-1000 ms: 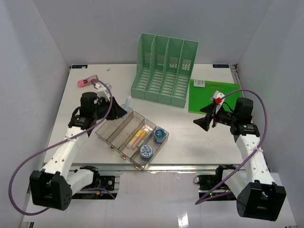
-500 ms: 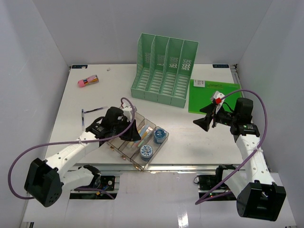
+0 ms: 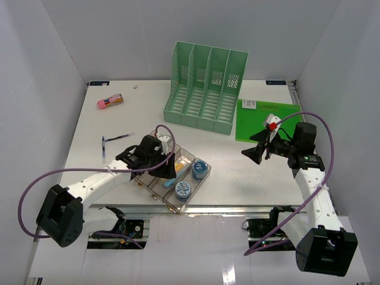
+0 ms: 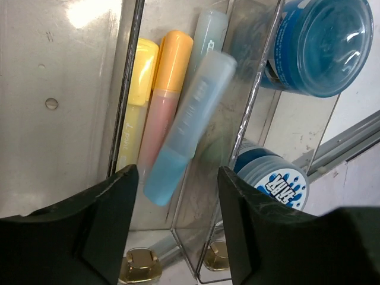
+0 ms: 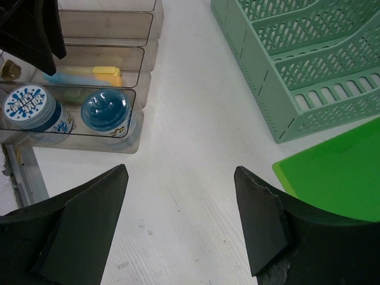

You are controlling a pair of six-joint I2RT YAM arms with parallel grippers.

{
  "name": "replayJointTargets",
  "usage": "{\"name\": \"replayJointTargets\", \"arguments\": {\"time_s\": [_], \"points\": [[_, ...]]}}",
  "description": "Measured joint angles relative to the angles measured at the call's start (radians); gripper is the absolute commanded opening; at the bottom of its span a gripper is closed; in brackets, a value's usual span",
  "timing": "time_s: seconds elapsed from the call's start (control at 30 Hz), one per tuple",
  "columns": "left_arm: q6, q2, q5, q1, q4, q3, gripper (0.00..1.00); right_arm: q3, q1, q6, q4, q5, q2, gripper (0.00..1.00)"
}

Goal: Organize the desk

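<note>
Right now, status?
Left gripper open over clear tray, blue highlighter lying inside. Right gripper open, empty. Desk: pen, pink item loose. No obstruction seen.

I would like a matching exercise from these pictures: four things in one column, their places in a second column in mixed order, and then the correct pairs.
Things
1. green file rack
2. green folder
3. pink item
4. blue highlighter

Places
A. far left part of the desk
B. inside the clear tray, under the open left tool
C. standing at the back middle of the desk
D. flat on the desk, right of the rack

Pairs: 1-C, 2-D, 3-A, 4-B
</note>
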Motion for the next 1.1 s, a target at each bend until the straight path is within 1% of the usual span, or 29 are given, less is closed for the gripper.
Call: {"name": "replayJointTargets", "arguments": {"time_s": [0.17, 0.33, 0.4, 0.47, 0.63, 0.7, 0.73, 0.77, 0.93, 1.1], "points": [[-0.005, -0.013, -0.023, -0.002, -0.013, 0.035, 0.78, 0.0, 0.0, -0.012, -0.003, -0.005, 0.0, 0.79], [-0.052, -0.052, -0.095, 0.007, -0.021, 0.101, 0.73, 0.0, 0.0, -0.019, -0.013, -0.008, 0.0, 0.79], [-0.087, -0.069, -0.112, 0.038, -0.02, 0.131, 0.71, 0.0, 0.0, -0.02, -0.016, -0.01, 0.0, 0.79], [-0.127, -0.087, -0.116, 0.111, -0.013, 0.151, 0.7, 0.0, 0.0, -0.02, -0.019, -0.011, 0.0, 0.79], [-0.254, -0.094, -0.081, 0.435, 0.014, 0.161, 0.7, 0.0, 0.0, -0.021, -0.022, -0.014, 0.0, 0.79], [-0.314, -0.062, -0.104, 0.521, 0.003, 0.175, 0.7, 0.0, 0.0, -0.023, -0.023, -0.015, 0.0, 0.79], [-0.355, -0.034, -0.132, 0.54, -0.021, 0.191, 0.69, 0.0, 0.0, -0.023, -0.023, -0.016, 0.0, 0.79], [-0.404, 0.007, -0.166, 0.553, -0.051, 0.22, 0.69, 0.0, 0.0, -0.023, -0.023, -0.016, 0.0, 0.79], [-0.6, 0.221, -0.304, 0.595, -0.161, 0.382, 0.6, 0.0, 0.0, -0.023, -0.024, -0.018, 0.0, 0.79], [-0.721, 0.376, -0.361, 0.674, -0.24, 0.502, 0.58, 0.0, 0.0, -0.024, -0.026, -0.018, 0.0, 0.79]]}}
